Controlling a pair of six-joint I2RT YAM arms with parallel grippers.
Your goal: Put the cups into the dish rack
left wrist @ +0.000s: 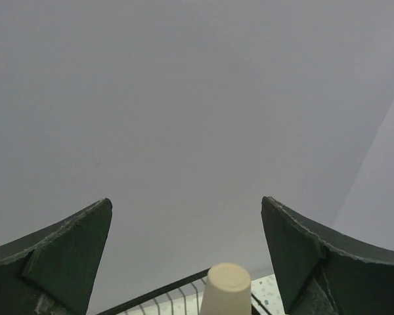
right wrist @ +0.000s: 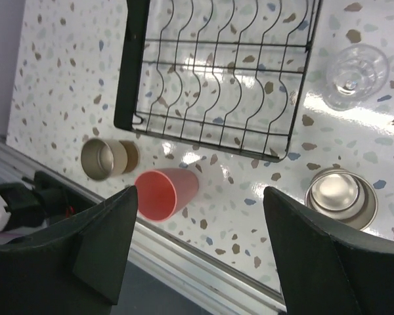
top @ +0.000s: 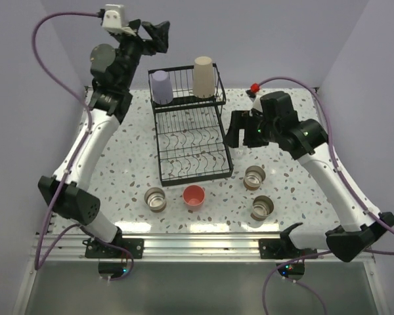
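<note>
Two claws: right claw (top: 238, 134) and left claw (top: 155, 33) both gape wide, holding nothing.
Right claw's place: just beside the dish rack (top: 190, 141), above the tabletop (top: 118, 170).
Loaded: lavender cup (top: 161, 85) and beige cup (top: 203, 75), in the upper basket.
Loose: red-pink cup (top: 194, 195), clear glass (right wrist: 354, 69) and tan cups (top: 155, 199), on the tabletop by the rack's front and right.
Step, judged: fetch the red-pink cup; straddle its rim squarely, close gently, lift clear of the wires.

The left wrist view's bottom edge cuts off the tall beige cup (left wrist: 227, 292), and only a sliver of the dish rack (left wrist: 159, 296) shows there. The right wrist view's top edge crops the rack. A small red object (top: 255, 87) in the top view is too small to identify.
</note>
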